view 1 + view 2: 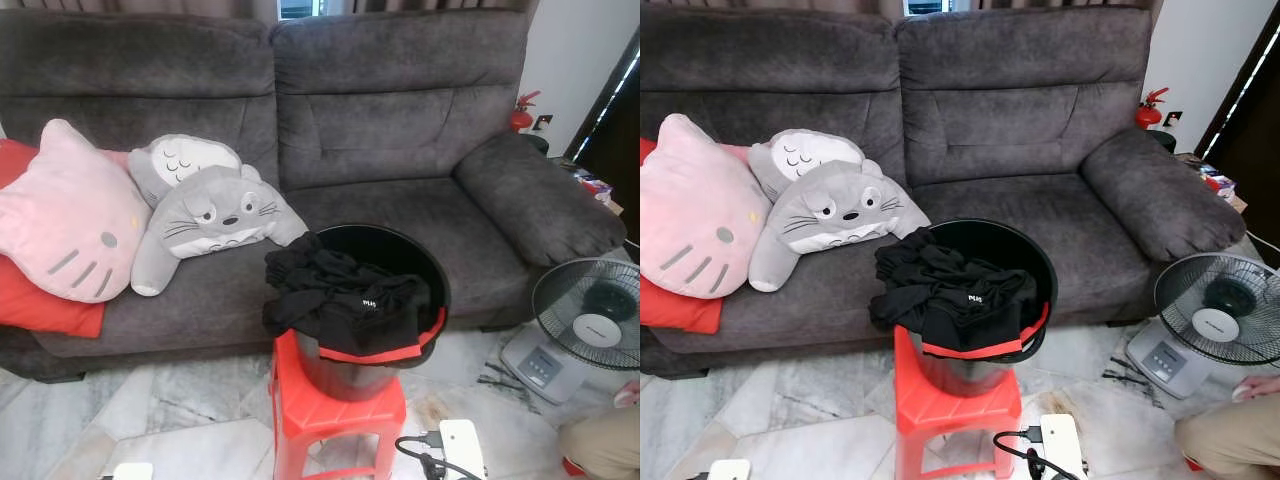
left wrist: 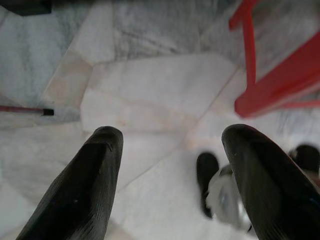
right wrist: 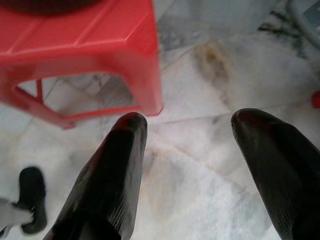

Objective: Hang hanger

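Before us at twelve o'clock sits a black bucket on a red stool, dark clothes heaped over its rim at nine o'clock, the grey sofa behind; we can make out no hanger among the clothes, so where the task's thing lies we cannot tell. We judge the risk plain: tugging a garment sideways could tip the bucket off the narrow stool; a cable at five o'clock of the stool is our own right gripper's; the fan at three o'clock stands near. Our left gripper hangs over marble floor, fingers wide apart, holding nothing; our right gripper likewise gapes empty beside the stool's leg.
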